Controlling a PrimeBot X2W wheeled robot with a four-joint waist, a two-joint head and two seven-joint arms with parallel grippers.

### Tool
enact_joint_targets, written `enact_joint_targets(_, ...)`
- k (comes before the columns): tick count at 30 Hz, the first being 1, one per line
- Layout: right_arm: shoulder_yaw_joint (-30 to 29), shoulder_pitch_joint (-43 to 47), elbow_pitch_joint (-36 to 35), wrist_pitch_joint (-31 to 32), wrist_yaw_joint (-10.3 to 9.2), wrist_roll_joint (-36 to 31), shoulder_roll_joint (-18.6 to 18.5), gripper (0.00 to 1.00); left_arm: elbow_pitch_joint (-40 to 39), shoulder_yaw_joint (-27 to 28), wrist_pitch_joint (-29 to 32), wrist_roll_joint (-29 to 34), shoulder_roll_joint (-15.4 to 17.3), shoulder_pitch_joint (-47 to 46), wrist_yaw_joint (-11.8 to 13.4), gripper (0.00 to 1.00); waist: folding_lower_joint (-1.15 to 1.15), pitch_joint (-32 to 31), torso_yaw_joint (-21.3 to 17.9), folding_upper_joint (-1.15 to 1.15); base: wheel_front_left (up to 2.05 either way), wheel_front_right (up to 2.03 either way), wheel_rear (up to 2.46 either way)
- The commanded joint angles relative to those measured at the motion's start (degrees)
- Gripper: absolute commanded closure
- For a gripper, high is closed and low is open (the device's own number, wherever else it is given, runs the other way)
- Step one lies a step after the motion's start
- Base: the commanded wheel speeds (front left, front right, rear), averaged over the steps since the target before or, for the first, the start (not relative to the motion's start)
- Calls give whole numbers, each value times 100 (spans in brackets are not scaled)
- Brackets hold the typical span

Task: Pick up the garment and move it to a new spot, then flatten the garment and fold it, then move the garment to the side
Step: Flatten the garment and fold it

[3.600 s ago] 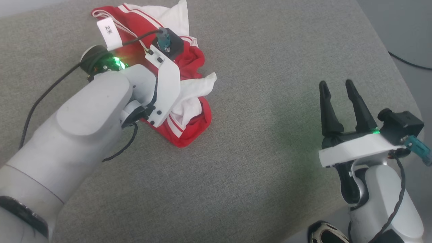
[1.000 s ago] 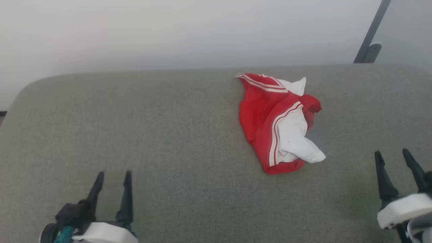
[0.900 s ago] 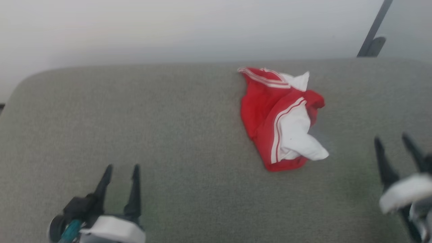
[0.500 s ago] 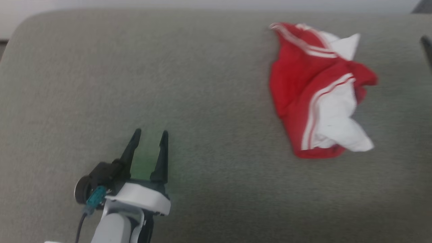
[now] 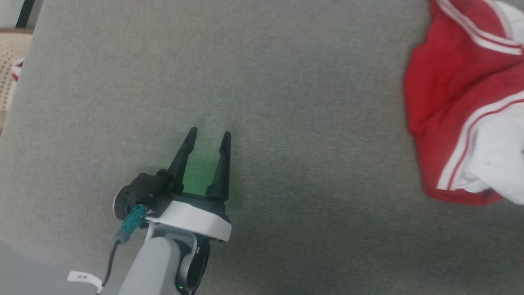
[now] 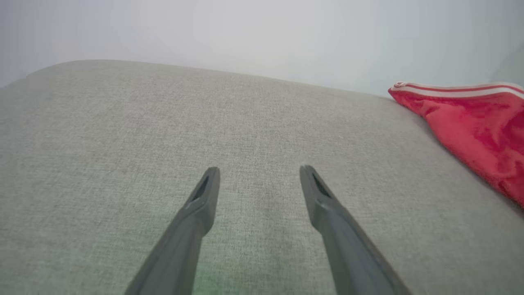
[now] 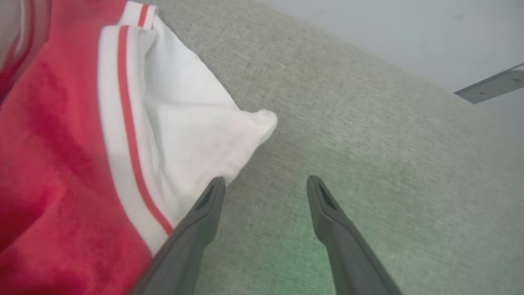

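The garment [image 5: 450,98], red with white panels and striped trim, lies crumpled at the right edge of the head view on the grey cushion [image 5: 286,102]. My left gripper [image 5: 208,135] stands open over bare cushion, well to the left of it, with nothing between its fingers. In the left wrist view the left gripper [image 6: 258,172] is open and the garment [image 6: 475,119] lies far right. In the right wrist view my right gripper [image 7: 264,180] is open; its left finger [image 7: 196,225] sits at the edge of the garment's [image 7: 82,143] white panel, over bare cushion.
The cushion's left edge [image 5: 24,82] drops off beside a beige patterned surface [image 5: 8,69]. A pale wall [image 6: 262,32] rises behind the cushion. A grey metal bar [image 7: 491,86] shows past the cushion's far edge in the right wrist view.
The head camera has swung down and left, so the garment sits further right in the picture. The left gripper now shows higher and more central. Both grippers remain open.
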Motion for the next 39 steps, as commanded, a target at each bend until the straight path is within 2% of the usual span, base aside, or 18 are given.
enact_joint_targets(1,109,-140,73,80,-6,135,-46,0,-58,-68,-29,-51,-14,-120,48,0,0,197,164,0,0,0,0)
enact_joint_targets(11,692,-275,310,368,-2,619,-48,0,-114,-270,-29,-221,-12,-207,165,0,0,361,263,0,0,0,0)
enact_joint_targets(12,775,-280,284,366,-1,647,-56,54,-115,-274,-29,-205,-12,-215,179,0,0,366,264,0,0,0,0)
enact_joint_targets(13,825,-293,272,340,-1,709,-62,81,-120,-274,-29,-208,-13,-224,188,0,0,370,261,0,0,0,0)
enact_joint_targets(14,845,-300,288,323,-1,791,-55,100,-121,-272,-29,-219,-13,-231,192,0,0,371,256,0,0,0,0)
enact_joint_targets(21,793,-554,558,-229,-14,988,-211,100,-89,-164,-29,-126,-12,-314,159,0,0,320,108,0,0,0,0)
enact_joint_targets(26,831,-464,527,-714,-7,1104,-523,100,-94,17,-29,-41,-13,-289,112,0,0,209,-117,0,0,0,0)
enact_joint_targets(33,727,220,223,-1352,-7,1679,-1374,100,-144,220,-29,140,-12,-261,36,0,0,58,-440,0,0,0,0)
enact_joint_targets(39,532,1099,283,-1830,-7,2323,-1964,100,-139,322,-30,243,-12,-185,-4,0,0,-67,-633,0,0,0,0)
